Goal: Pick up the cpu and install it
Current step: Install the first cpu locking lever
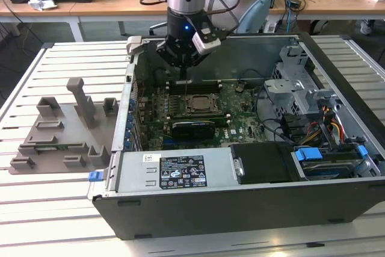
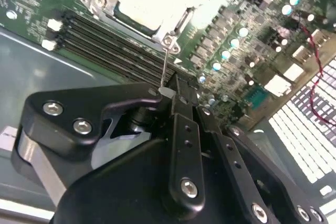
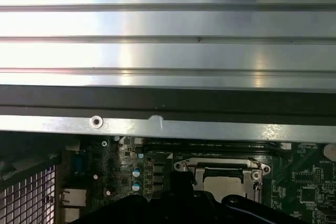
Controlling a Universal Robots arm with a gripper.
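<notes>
End effector [image 1: 183,58] hangs inside the open case [image 1: 240,209], just behind the socket [image 1: 198,104]; its fingers look pressed together on a thin metal lever [image 2: 165,69], likely the socket latch, though I cannot be sure. To the exterior view's right of it, the cpu [image 1: 199,104] lies flat in the socket, plate up, square, no long axis

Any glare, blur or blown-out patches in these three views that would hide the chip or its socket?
Second wrist view: glare washes out the silvery square cpu in its socket frame; the black gripper body is soft. First wrist view: bright bands across the ribbed metal table; board dim. Exterior view: even light.
</notes>
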